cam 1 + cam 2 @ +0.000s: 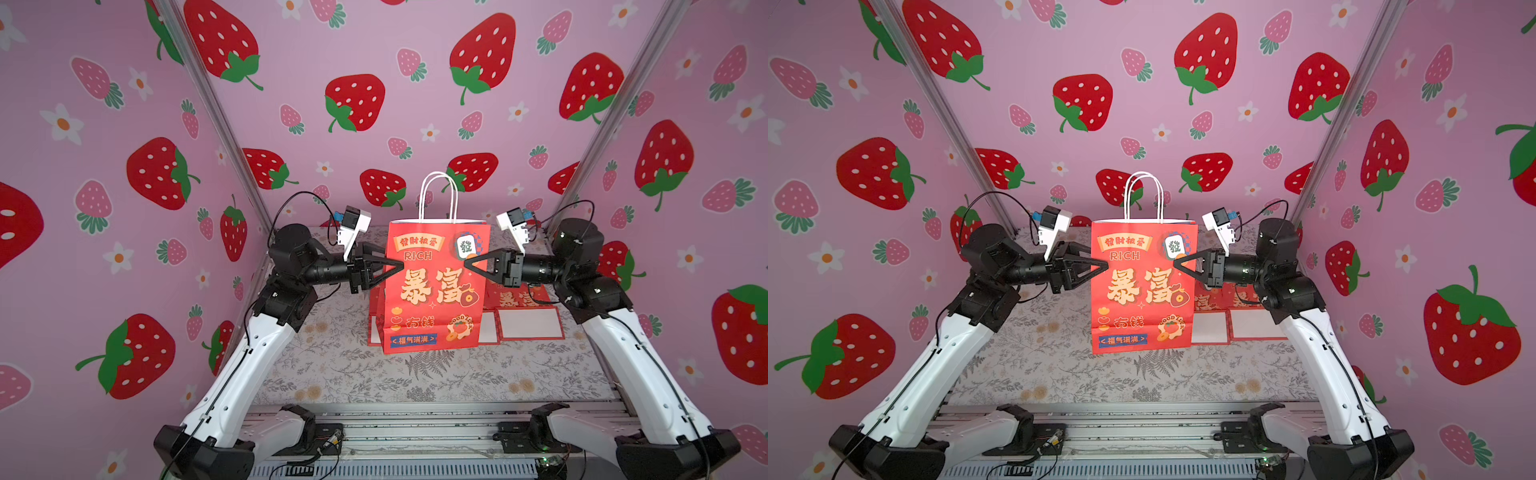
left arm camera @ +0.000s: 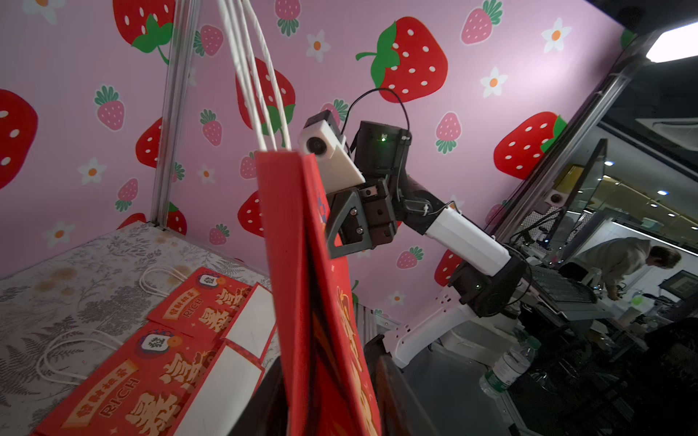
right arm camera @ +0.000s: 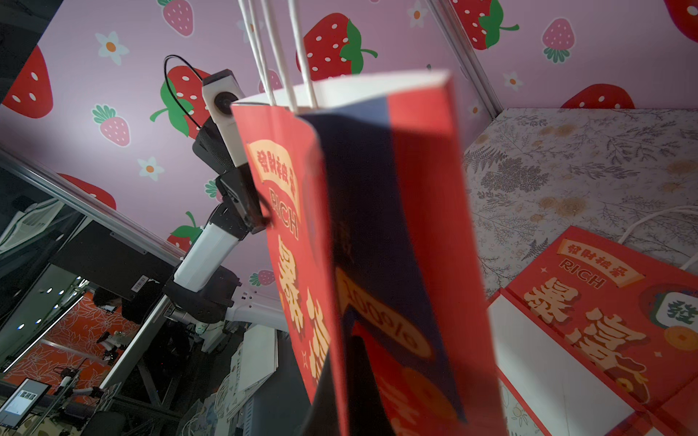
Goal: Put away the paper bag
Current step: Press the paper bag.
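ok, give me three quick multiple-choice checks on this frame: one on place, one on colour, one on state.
1. Where do the flat bags lie?
A) on the table behind the paper bag
B) inside it
C) on the wall
2. What colour are the handles?
A) red
B) white
C) black
3. The paper bag is:
A) lying flat
B) upside down
C) upright

Key: A, both top views show them flat on the table behind it; B, the cords are white in every view; C, its mouth and handles point up.
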